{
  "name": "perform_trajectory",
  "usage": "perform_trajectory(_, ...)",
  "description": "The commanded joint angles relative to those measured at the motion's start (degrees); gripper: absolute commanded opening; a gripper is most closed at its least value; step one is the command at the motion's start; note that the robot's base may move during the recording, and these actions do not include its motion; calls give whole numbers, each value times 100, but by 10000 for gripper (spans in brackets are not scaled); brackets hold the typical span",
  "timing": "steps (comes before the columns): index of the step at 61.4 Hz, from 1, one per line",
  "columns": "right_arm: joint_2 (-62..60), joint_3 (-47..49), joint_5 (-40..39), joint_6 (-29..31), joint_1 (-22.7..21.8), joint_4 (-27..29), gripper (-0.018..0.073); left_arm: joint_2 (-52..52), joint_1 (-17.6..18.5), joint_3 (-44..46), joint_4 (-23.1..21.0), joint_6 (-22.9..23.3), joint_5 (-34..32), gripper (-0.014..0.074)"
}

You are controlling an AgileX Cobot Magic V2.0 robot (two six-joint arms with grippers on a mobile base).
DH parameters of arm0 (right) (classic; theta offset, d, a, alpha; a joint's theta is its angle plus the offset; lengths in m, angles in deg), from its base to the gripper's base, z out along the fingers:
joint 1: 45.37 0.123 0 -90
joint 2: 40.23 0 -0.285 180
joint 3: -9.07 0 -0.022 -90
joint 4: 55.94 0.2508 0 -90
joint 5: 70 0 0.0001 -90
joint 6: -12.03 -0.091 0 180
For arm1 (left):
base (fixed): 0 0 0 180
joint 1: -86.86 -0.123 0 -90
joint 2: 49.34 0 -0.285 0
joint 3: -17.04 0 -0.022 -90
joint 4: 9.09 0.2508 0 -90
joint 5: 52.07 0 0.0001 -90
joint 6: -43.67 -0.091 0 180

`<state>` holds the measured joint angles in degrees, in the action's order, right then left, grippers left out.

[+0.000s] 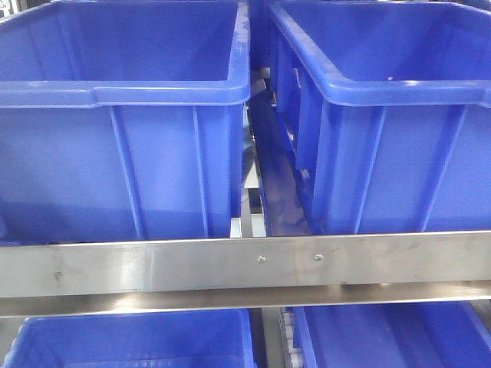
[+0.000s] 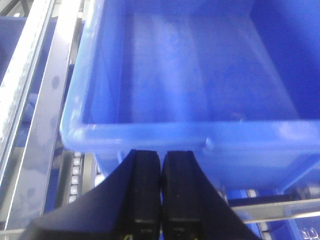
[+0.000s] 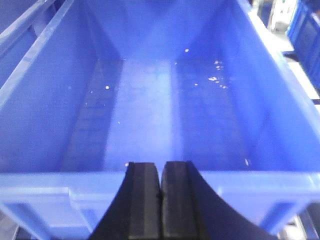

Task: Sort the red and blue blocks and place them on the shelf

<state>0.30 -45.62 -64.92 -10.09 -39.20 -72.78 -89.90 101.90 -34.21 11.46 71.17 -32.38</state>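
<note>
No red or blue blocks show in any view. Two large blue bins stand side by side on the shelf, the left bin (image 1: 115, 92) and the right bin (image 1: 383, 92). My left gripper (image 2: 161, 156) is shut and empty, just in front of the near rim of a blue bin (image 2: 150, 132) whose inside looks bare. My right gripper (image 3: 161, 167) is shut and empty, at the near rim of another blue bin (image 3: 60, 182) whose floor holds only small white specks. Neither gripper shows in the front view.
A steel shelf rail (image 1: 245, 264) runs across below the two bins. Two more blue bins (image 1: 130, 341) sit on the lower level. A narrow gap (image 1: 265, 153) separates the upper bins. Steel rails and rollers (image 2: 40, 100) lie left of the left gripper's bin.
</note>
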Motion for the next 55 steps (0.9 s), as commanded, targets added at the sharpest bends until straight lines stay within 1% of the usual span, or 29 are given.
perform_trajectory(1,-84,123,-347,30,20,-60,54,40,-11,101,59,2,-367,135)
perform_trajectory(55,-84,123,-301,30,20,-60,54,40,-11,90,59,2,-367,135)
